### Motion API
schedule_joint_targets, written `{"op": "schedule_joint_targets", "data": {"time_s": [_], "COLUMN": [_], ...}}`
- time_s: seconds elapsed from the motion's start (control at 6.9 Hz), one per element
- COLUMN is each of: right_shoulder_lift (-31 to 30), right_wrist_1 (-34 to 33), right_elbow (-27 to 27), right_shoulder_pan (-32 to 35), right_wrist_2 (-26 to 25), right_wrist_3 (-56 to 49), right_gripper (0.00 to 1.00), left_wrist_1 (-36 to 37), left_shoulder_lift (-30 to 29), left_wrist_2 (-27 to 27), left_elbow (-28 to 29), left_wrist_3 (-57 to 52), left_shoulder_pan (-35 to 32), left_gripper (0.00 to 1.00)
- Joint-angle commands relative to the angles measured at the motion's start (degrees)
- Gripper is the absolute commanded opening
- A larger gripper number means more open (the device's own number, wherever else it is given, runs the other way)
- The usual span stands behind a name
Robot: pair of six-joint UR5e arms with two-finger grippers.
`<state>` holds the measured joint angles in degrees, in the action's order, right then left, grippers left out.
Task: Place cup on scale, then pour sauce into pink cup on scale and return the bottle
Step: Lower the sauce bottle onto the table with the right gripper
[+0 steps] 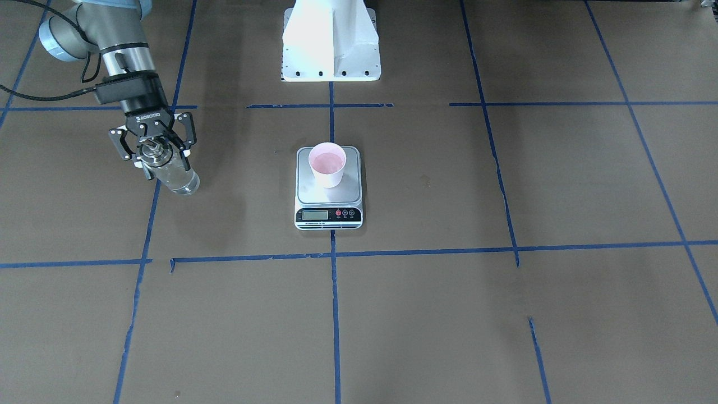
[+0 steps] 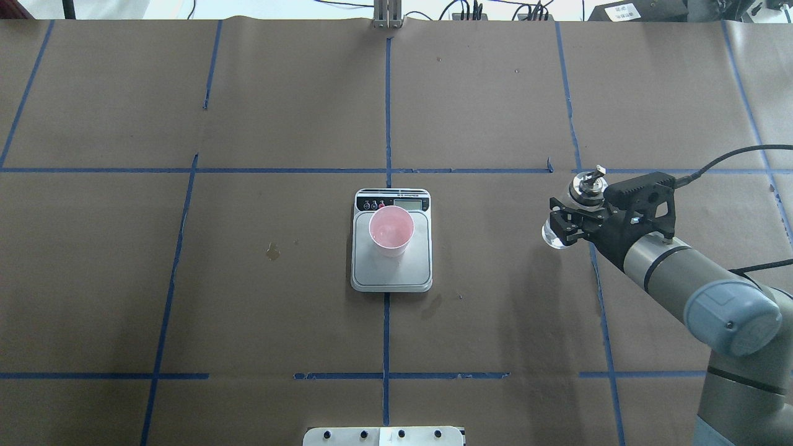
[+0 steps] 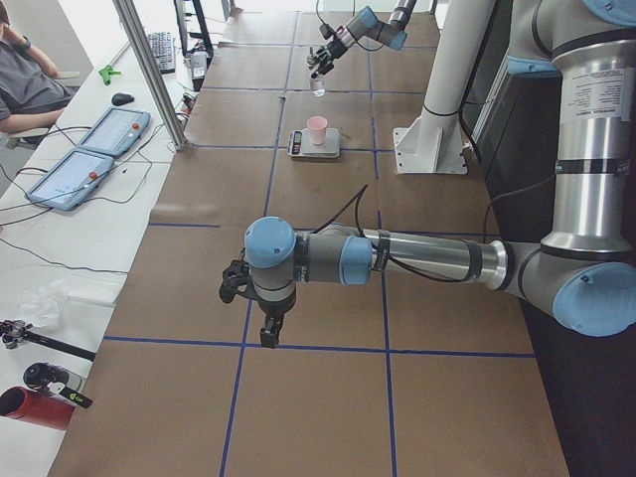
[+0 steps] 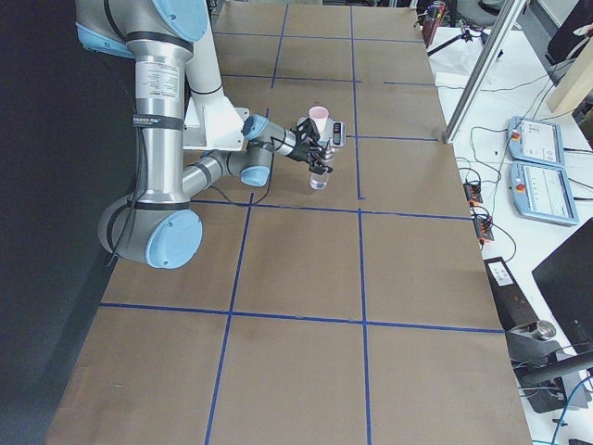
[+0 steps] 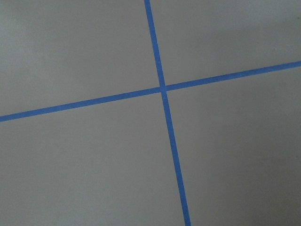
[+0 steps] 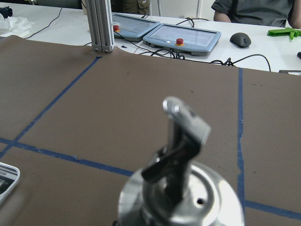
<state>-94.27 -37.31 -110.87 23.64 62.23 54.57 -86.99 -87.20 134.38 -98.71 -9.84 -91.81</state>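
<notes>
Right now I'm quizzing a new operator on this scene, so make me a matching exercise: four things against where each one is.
1 cup
2 bottle
3 scale
4 left gripper

A clamped in the right gripper
B hanging over the brown paper, far from the scale
C on the steel platform
D flat on that paper, mid-table

Pairs: 1-C, 2-A, 3-D, 4-B

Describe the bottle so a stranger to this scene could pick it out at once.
On the brown table gridded with blue tape, the white scale with the pink cup sits at the centre. Off to the robot's right of it, the right gripper is shut on the bottle. It is the only clear glass thing there, a small cylinder with a shiny silver pour-spout cap.
</notes>
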Motion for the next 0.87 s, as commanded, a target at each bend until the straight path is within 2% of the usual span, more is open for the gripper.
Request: {"op": "schedule_joint_targets", "data": {"time_s": [0.0, 0.72], "right_shoulder_lift": [-1.36, -0.57], "right_wrist_1": [6.28, 5.84], "right_elbow": [3.64, 5.21], "right_shoulder_pan": [-0.09, -0.61], "right_wrist_2": [-2.89, -4.31], "right_wrist_3": [-0.08, 0.27], "right_gripper": [0.00, 0.00], "left_wrist_1": [-0.02, -0.02], "left_shoulder_lift": [0.01, -0.08], "left_wrist_2": [0.00, 0.00], "left_elbow": [0.01, 0.01], "left_wrist_3": [0.00, 0.00], "left_shoulder_pan": [0.05, 0.05], "left_gripper": [1.00, 1.00]}}
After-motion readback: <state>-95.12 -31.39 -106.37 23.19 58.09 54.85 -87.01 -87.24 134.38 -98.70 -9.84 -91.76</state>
